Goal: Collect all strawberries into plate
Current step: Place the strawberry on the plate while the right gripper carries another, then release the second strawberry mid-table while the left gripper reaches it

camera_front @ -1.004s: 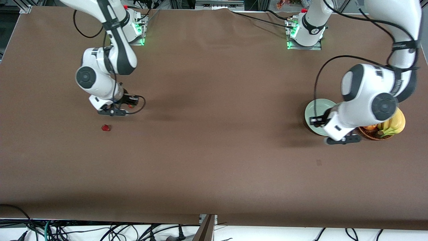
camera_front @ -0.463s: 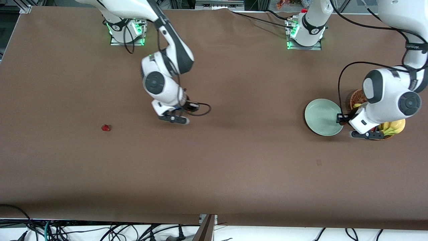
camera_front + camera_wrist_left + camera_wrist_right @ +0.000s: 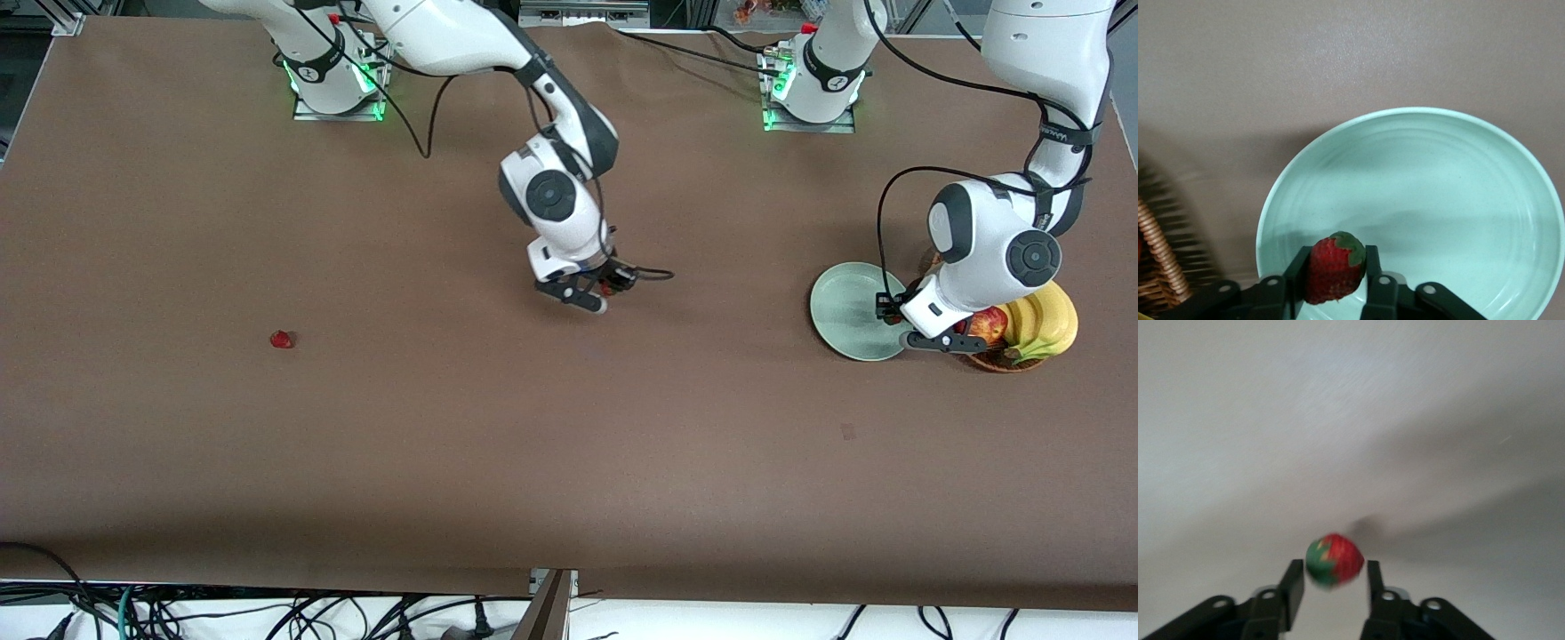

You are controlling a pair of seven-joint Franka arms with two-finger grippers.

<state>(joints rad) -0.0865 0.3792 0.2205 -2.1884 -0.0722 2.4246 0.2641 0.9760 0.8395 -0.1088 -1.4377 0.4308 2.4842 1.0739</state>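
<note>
Right claw (image 3: 594, 286) with strawberry (image 3: 607, 286), now mid-table

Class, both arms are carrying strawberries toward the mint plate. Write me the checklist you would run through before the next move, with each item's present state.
1. Left end effector grips its strawberry: ok.
2. That berry is over the plate: ok, just inside the rim, on the side by the wicker basket.
3. Right end effector is over the plate: not ok, it is over bare table between the arms.
4. Right end effector's hold on the second strawberry: berry between the fingers, but whether they are holding or opening, cannot tell.
5. Loose strawberry collected: not ok, it lies on the table toward the right arm's end.
</note>
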